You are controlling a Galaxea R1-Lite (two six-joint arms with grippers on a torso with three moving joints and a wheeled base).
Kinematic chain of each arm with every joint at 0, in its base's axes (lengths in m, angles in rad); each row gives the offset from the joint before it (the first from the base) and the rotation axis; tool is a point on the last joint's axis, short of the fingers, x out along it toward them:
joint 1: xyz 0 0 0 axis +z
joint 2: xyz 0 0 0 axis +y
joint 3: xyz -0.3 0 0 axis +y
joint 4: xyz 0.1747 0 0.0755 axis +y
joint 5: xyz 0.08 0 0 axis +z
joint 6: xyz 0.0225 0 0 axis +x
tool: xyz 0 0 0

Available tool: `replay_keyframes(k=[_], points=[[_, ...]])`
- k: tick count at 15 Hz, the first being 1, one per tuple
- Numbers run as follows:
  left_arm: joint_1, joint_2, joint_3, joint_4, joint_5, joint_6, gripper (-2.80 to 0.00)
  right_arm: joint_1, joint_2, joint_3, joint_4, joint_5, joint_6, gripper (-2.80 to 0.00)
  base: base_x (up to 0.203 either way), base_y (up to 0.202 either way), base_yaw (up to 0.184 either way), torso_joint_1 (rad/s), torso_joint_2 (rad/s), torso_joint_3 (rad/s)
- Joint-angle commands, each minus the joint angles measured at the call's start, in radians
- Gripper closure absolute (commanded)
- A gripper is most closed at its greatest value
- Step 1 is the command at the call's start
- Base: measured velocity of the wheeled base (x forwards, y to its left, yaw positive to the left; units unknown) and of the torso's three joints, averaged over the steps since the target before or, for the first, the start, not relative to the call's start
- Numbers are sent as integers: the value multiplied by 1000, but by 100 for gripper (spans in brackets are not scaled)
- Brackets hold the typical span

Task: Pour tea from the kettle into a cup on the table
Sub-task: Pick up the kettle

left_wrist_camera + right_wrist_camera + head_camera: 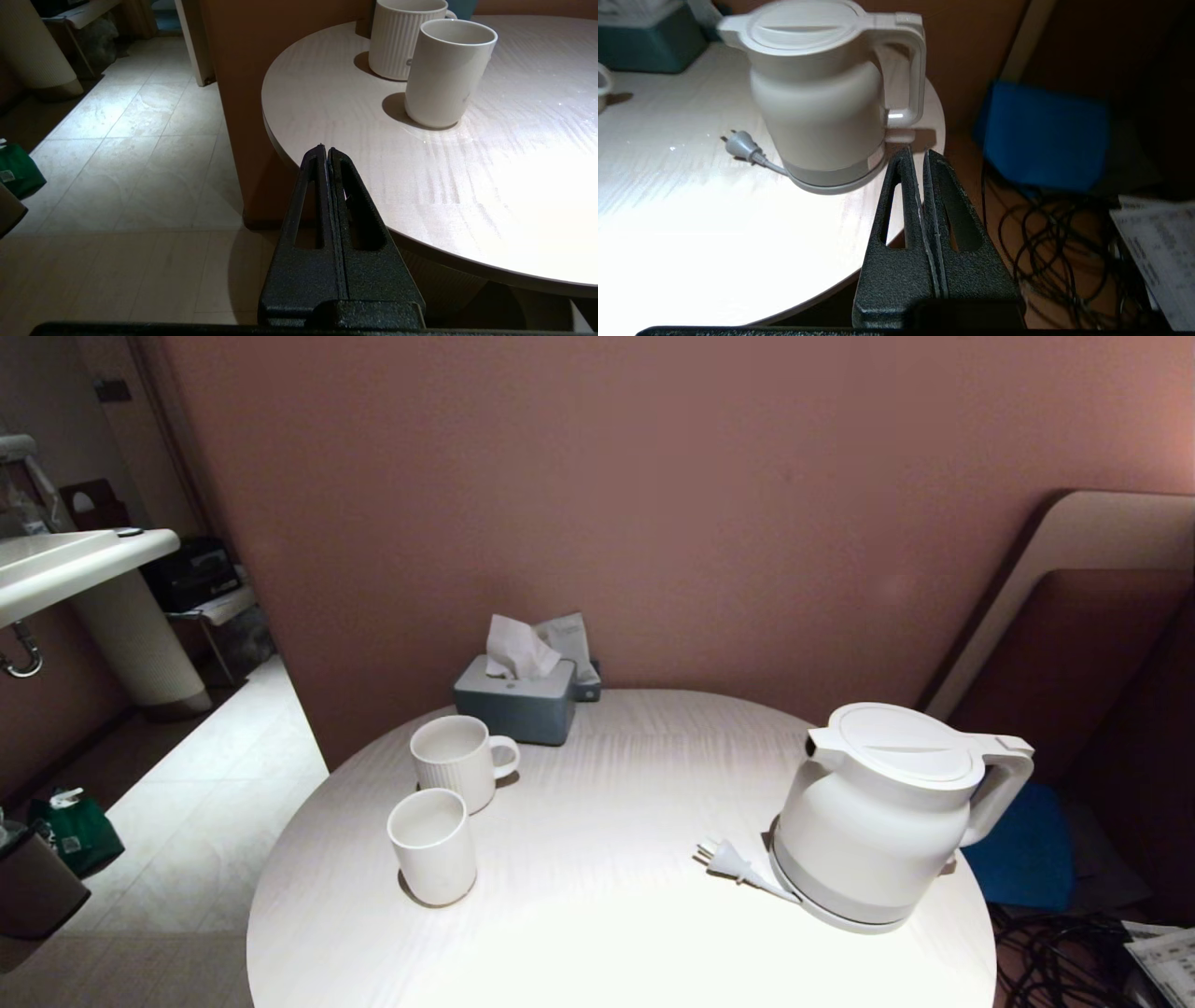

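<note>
The kettle [887, 812] is sitting on its grey base [836, 913] at the right edge of the desk [597, 933], handle turned outward, lid shut, so its contents are hidden. The right pincer [920, 151] is hovering just off the desk rim near the handle, fingers pressed together and holding nothing; left like that, it risks knocking the handle rather than gripping it. The loose plug [724, 859] could be snagging too. The cup [431, 845] is standing well apart at the left, seemingly empty, in front of a ribbed mug [457, 761]. The left pincer [327, 151] is idling, closed, beside the desk edge
</note>
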Motion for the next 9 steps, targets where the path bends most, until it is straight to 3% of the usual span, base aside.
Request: replay_keyframes(k=[1, 6, 9], points=[[-1, 1, 0, 0, 0, 0, 0, -5, 277, -63, 15, -16, 20, 0, 0, 0, 0, 0, 0, 0], [0, 1, 0, 0, 0, 0, 0, -11, 679, -124, 20, -39, 95, 0, 0, 0, 0, 0, 0, 0], [0, 1, 0, 0, 0, 0, 0, -12, 766, 22, -337, -20, 109, 0, 0, 0, 0, 0, 0, 0]])
